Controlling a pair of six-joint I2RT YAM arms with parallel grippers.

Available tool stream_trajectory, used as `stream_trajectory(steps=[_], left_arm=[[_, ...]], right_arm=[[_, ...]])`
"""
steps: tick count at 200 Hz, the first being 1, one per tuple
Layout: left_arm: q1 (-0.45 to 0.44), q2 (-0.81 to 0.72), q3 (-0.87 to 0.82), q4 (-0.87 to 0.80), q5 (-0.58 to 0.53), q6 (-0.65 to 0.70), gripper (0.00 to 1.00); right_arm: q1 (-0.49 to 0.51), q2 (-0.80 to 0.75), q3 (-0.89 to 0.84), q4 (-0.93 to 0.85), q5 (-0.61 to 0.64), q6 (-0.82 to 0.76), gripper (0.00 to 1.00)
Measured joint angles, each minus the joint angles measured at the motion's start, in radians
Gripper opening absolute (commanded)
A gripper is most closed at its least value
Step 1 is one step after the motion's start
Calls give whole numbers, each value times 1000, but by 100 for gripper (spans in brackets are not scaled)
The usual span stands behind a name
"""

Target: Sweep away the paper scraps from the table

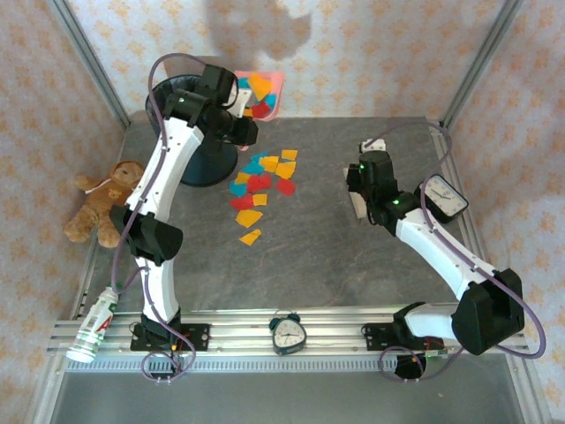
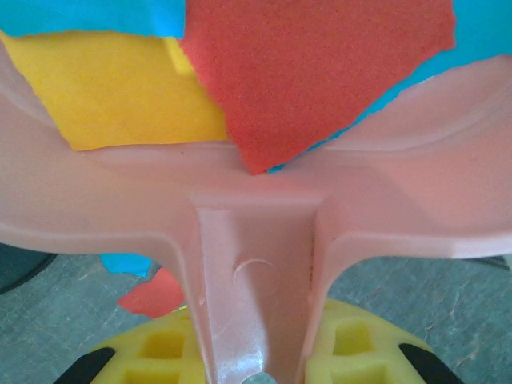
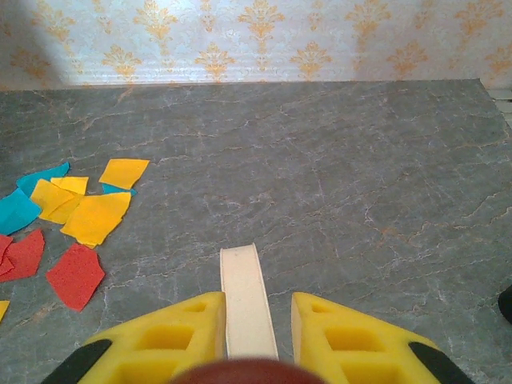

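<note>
Grey stone table [image 1: 353,265], patterned wallpaper behind. At the near rail sit a clock [image 1: 288,334] and a bottle [image 1: 93,329]. Farther in, the right gripper [image 3: 258,308] is clamped on a cream strip [image 3: 242,280]. Mid-table lie the scraps [image 1: 262,181], red, yellow and blue, loosely clustered. At the far edge the left gripper [image 2: 260,328] pinches the handle of a pink dustpan [image 2: 400,200] with more scraps inside.

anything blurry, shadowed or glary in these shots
Top external: even, slightly washed light, soft grey shadow on the back wall. Left wrist: paper scraps sharp, pink dustpan handle soft with a faint sheen. Right wrist: table crisp, yellow fingers blurred at the bottom edge.
</note>
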Motion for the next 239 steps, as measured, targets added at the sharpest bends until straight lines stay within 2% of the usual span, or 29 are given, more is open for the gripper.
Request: stream_trajectory(steps=[85, 147, 169, 206, 239], left_arm=[[171, -28, -63, 206, 130, -238, 0], [251, -46, -180, 376, 218, -438, 0], [276, -67, -243, 470, 256, -527, 0], [310, -120, -407, 710, 324, -751, 0], [315, -122, -488, 896, 367, -927, 0]], right_arm=[[0, 0, 0, -10, 0, 0, 0], [0, 0, 0, -24, -5, 5, 0], [0, 0, 0, -25, -7, 11, 0], [-1, 0, 0, -25, -8, 22, 0], [-3, 0, 0, -29, -8, 22, 0]])
